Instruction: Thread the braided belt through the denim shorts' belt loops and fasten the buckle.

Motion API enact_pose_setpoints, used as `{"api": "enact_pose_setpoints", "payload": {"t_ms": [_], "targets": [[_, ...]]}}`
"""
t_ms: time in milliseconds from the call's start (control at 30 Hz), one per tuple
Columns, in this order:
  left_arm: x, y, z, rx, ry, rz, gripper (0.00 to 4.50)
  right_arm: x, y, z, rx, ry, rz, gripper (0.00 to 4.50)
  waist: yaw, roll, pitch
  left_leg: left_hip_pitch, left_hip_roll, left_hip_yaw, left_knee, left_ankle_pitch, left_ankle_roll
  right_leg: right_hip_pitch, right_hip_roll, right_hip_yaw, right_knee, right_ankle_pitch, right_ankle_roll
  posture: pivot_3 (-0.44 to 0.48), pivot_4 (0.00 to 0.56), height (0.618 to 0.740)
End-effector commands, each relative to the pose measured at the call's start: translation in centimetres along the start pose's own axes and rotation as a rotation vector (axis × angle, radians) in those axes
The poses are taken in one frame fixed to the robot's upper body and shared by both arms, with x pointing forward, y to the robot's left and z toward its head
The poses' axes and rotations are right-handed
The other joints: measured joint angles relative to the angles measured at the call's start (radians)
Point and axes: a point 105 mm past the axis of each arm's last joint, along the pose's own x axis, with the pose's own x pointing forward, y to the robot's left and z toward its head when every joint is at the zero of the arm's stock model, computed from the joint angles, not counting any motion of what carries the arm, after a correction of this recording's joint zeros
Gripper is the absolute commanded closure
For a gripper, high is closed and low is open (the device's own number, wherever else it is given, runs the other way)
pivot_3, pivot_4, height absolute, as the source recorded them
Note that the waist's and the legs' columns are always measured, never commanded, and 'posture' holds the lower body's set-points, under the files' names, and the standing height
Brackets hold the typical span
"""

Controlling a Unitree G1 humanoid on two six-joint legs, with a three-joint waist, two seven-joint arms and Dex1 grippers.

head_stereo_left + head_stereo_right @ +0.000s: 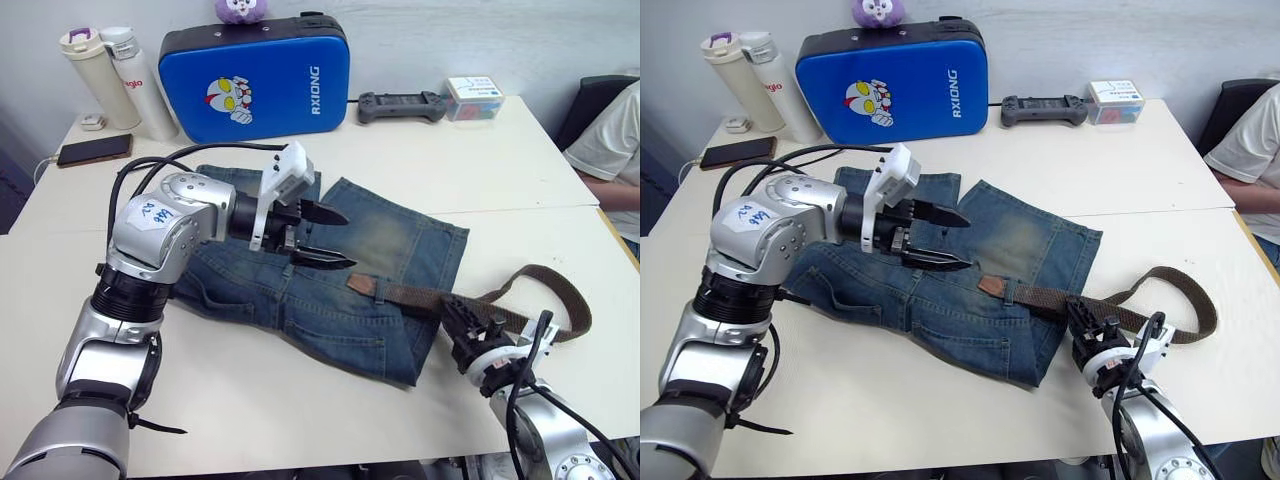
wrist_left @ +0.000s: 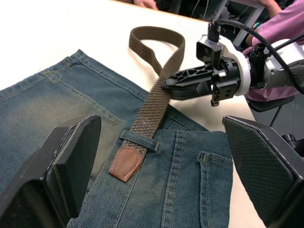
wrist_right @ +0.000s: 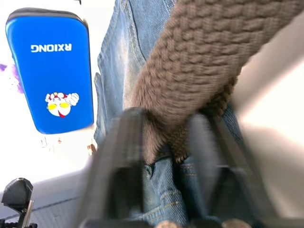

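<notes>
Braided belt (image 2: 152, 102): tan tip through one belt loop (image 2: 138, 140), my right pincer (image 2: 176, 83) closing on it, left pincer (image 1: 325, 238) released; remaining loops, buckle pending.

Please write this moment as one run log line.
left pincer: open above faded blue denim shorts | right pincer: closing on dark-brown braided belt | tan leather tip: through one belt loop
</notes>
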Motion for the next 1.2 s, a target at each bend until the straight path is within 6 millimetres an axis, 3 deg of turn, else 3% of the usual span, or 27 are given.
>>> {"api": "enact_pose_setpoints", "payload": {"t_ms": [33,233,367,800,1000,1033,1067,1167,1200], "targets": [[-0.5,-0.2,1.0,0.045,-0.012,0.013,0.0,-0.1,0.7,0.3,-0.002,-0.012,0.038,4.46,0.0,0.0,0.0,0.0,0.0,0.0,0.0,0.0,0.0,0.0,0.0,0.0,0.0,0.0,0.0,0.0,0.15,0.74],[-0.7,-0.2,0.9,0.041,-0.01,0.025,0.0,-0.3,1.4,-0.7,-0.083,0.069,0.036,4.46,-0.001,0.0,0.0,0.0,0.0,0.0,0.0,0.0,0.0,0.0,0.0,0.0,0.0,0.0,0.0,0.0,0.15,0.74],[-0.7,-0.3,0.8,0.038,-0.009,0.029,0.0,0.4,1.8,-3.5,-0.156,0.209,0.017,4.46,-0.007,0.0,0.0,0.0,0.0,0.0,0.0,0.0,0.0,0.0,0.0,0.0,0.0,0.0,0.0,0.0,0.15,0.74],[-0.3,-0.2,1.0,0.048,-0.007,0.034,0.0,5.6,3.5,-8.8,-0.424,0.422,0.059,4.46,-0.027,0.0,0.0,0.0,0.0,0.0,0.0,0.0,0.0,-0.002,0.0,0.001,0.001,0.0,0.0,0.0,0.15,0.74],[-0.4,-0.1,0.8,0.046,-0.004,0.042,0.0,5.6,3.4,-8.2,-0.45,0.405,0.055,4.46,-0.026,0.0,0.0,-0.001,0.0,0.0,0.0,0.0,0.0,-0.003,0.001,0.001,0.002,0.0,0.0,0.0,0.15,0.74],[-0.4,-0.1,0.8,0.046,-0.004,0.042,0.0,5.3,3.7,-7.8,-0.448,0.399,0.066,3.77,-0.025,0.0,0.0,-0.001,0.0,0.0,0.0,0.0,0.0,-0.003,0.001,0.001,0.002,0.0,0.0,0.0,0.15,0.74],[-0.4,-0.1,0.8,0.046,-0.005,0.042,0.0,4.8,4.0,-7.4,-0.447,0.392,0.079,3.55,-0.025,0.0,0.0,-0.001,0.0,0.0,0.0,0.0,0.0,-0.003,0.001,0.001,0.002,0.0,0.0,0.0,0.15,0.74],[-0.5,0.0,0.8,0.044,-0.01,0.044,0.0,3.2,5.1,-6.5,-0.483,0.398,0.132,2.01,-0.024,0.0,0.0,-0.001,0.0,0.0,0.0,0.0,0.0,-0.003,0.0,0.001,0.002,0.0,0.0,0.0,0.15,0.74],[-0.5,0.0,0.7,0.044,-0.011,0.044,0.0,2.5,5.6,-6.4,-0.518,0.416,0.16,1.75,-0.023,0.0,0.0,-0.001,0.0,0.0,0.0,0.0,0.0,-0.003,0.0,0.001,0.002,0.0,0.0,0.0,0.15,0.74]]}}
